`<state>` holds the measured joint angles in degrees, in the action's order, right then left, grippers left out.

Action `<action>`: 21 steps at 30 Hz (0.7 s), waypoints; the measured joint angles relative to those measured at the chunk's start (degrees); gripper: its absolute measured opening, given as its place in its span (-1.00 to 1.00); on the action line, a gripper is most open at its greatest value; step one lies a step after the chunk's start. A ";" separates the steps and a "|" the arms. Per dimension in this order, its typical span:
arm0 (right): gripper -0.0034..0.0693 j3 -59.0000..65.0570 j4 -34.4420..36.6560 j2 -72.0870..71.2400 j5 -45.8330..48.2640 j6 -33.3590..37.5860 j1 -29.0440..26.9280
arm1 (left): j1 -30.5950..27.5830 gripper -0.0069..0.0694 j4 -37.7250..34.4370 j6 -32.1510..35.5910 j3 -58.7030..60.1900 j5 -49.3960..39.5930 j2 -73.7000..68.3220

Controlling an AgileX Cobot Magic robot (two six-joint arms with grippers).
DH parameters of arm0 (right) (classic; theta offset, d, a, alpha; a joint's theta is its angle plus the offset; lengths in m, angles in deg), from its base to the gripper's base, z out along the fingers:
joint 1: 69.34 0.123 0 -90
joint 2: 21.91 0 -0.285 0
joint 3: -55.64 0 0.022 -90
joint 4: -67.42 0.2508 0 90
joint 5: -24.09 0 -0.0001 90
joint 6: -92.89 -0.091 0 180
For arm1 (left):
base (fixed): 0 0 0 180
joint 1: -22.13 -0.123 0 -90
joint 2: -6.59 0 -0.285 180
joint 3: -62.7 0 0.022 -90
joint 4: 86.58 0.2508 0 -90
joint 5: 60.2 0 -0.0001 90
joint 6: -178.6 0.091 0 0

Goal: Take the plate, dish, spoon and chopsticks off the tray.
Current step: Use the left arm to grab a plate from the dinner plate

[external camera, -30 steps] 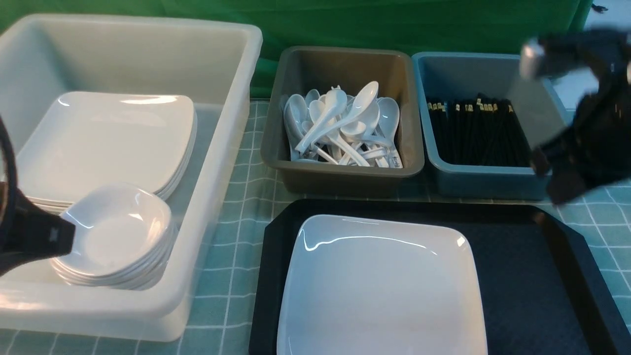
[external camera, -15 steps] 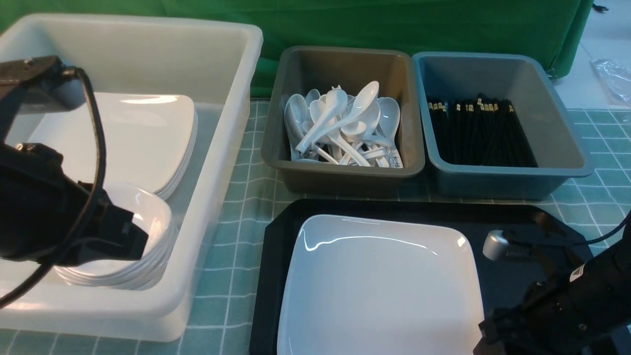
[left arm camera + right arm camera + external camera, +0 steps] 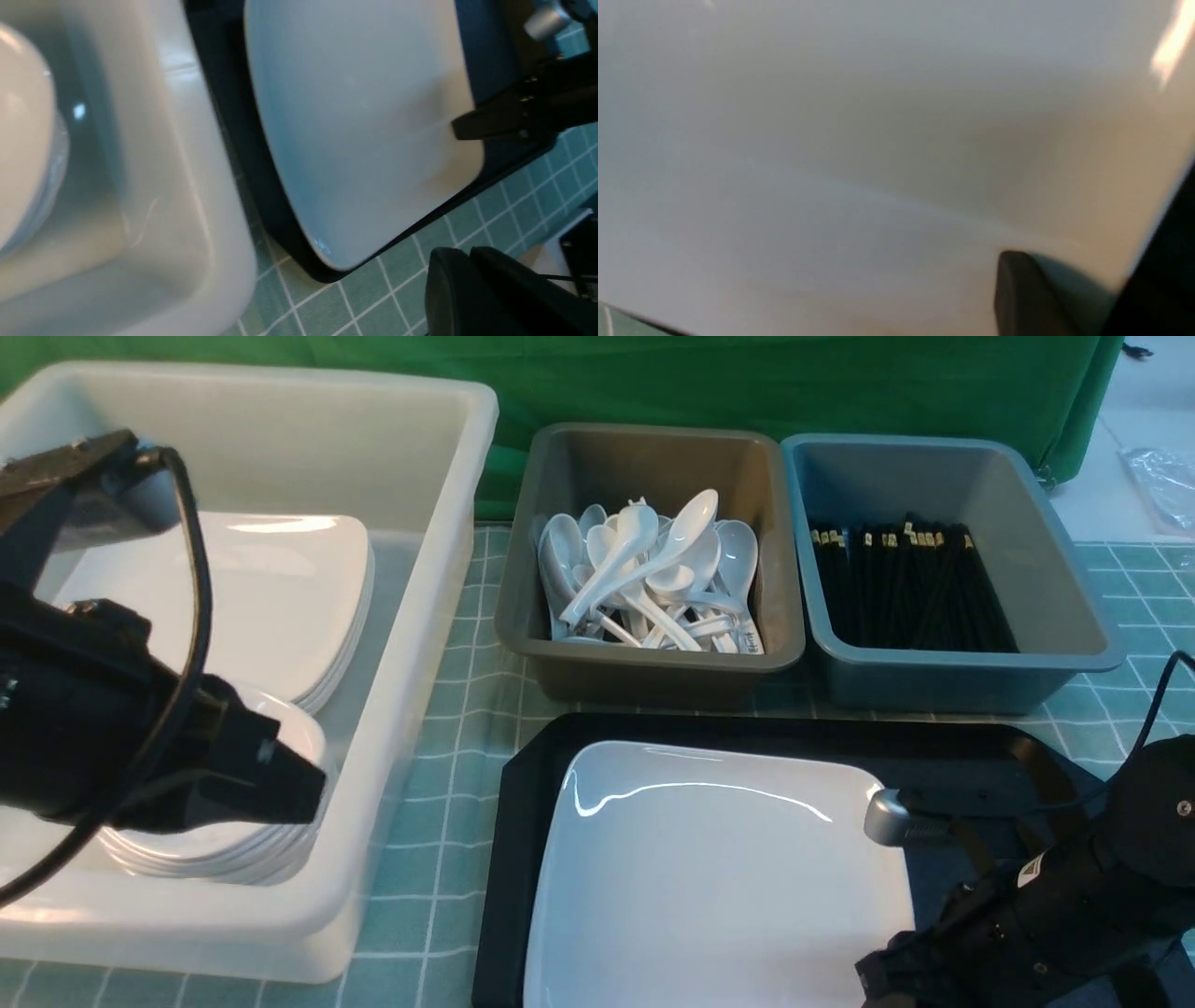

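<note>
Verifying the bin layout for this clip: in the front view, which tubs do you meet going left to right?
White tub holding stacked plates → grey tub of white spoons → blue tub of black chopsticks.

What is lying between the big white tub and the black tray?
Only bare checked tablecloth separates the white tub from the tray; the front view shows it.
</note>
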<state>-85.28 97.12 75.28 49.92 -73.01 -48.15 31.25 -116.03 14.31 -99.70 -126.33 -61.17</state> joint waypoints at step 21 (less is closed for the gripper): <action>-0.50 0.12 -13.59 -6.95 11.56 -4.12 -17.16 | 25.31 -0.79 11.75 -16.73 0.00 7.48 -5.27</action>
<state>-85.16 83.53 68.33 61.48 -77.14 -65.31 56.56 -104.28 -2.42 -99.70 -118.85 -66.44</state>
